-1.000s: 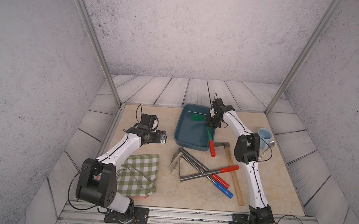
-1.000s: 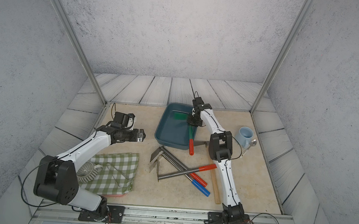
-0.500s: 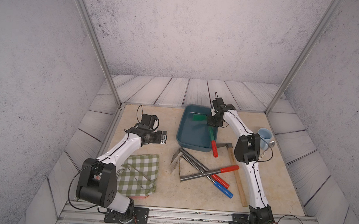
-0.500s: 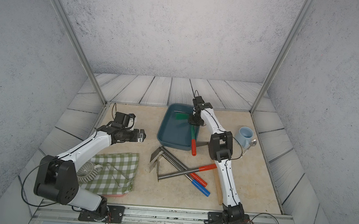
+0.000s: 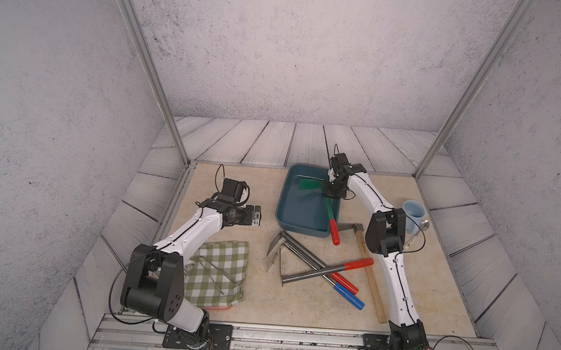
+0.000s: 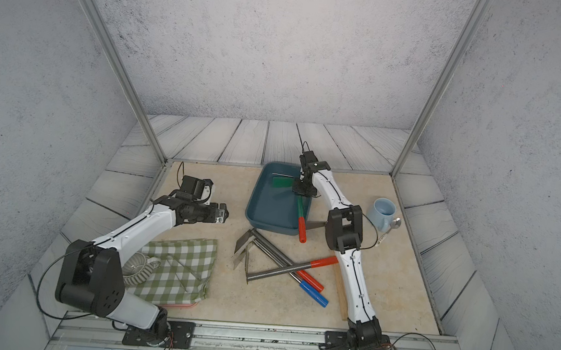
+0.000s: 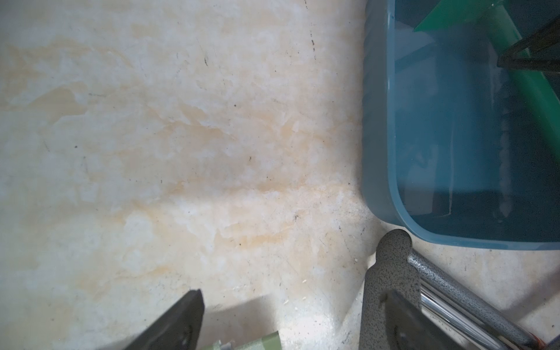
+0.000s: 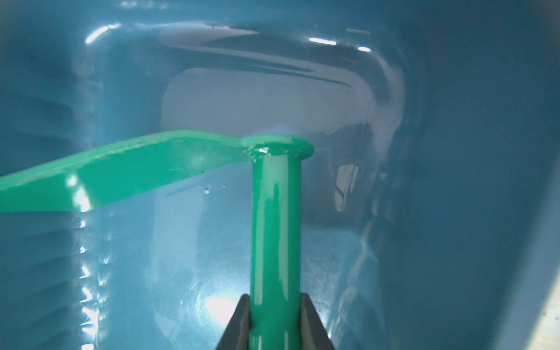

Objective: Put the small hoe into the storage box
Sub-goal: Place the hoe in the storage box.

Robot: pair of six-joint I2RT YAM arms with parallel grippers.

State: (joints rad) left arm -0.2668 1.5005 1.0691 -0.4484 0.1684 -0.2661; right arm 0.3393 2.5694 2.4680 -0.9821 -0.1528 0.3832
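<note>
Small hoe (image 5: 329, 209): green blade inside storage box (image 5: 299, 229) at far end, red grip jutting past near right rim. Right gripper (image 5: 331, 190) clamped on green shaft. Left gripper (image 5: 256, 216) spread wide, empty, left of box. Remaining, likely: settle it, release.

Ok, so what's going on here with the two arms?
The right gripper is shut on the green shaft of the hoe, with the blade inside the box. The hoe's red grip sticks out over the box's near rim, and the hoe is not yet let go. The left gripper is open and empty, above the table beside the box.
</note>
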